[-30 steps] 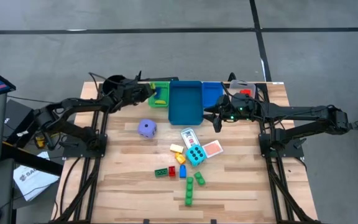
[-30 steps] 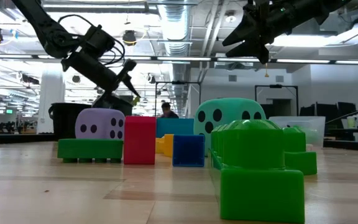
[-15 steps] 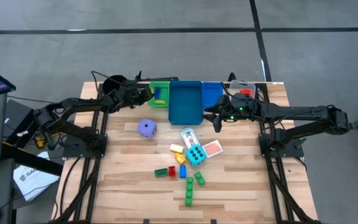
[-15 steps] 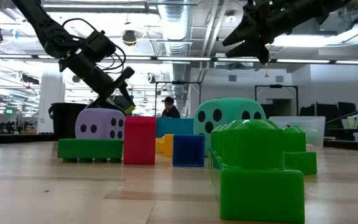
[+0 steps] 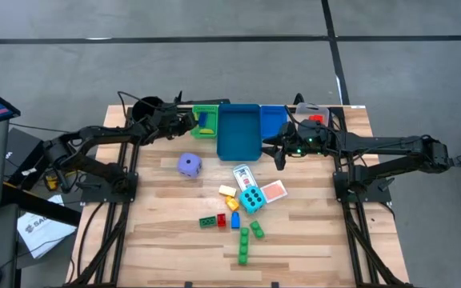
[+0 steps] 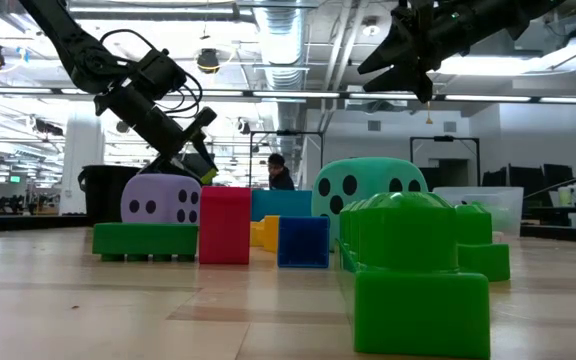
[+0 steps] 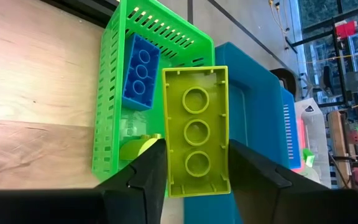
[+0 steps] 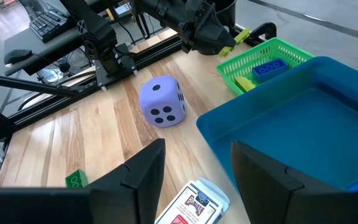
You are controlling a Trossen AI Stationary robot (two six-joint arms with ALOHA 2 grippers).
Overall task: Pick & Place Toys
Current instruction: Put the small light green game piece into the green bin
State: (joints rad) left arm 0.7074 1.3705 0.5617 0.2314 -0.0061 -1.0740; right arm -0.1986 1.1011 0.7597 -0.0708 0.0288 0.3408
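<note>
My left claw (image 7: 194, 177) grips yellow-green brick (image 7: 196, 130) by long sides, studless underside up, poised over green bin (image 7: 107, 118) at counter (image 5: 166, 240) rear. Blue brick (image 7: 139, 73) lies inside that bin. My right claw (image 8: 194, 165) hangs above large blue bin (image 8: 303, 118), fingers parted, nothing between them. Purple die (image 5: 189, 165) sits alone left of centre. Card pack (image 5: 242, 176), cyan die (image 5: 252, 199), loose card (image 5: 273, 191), small bricks (image 5: 232, 204) cluster mid-counter; green bricks (image 5: 248, 240) nearer front edge.
</note>
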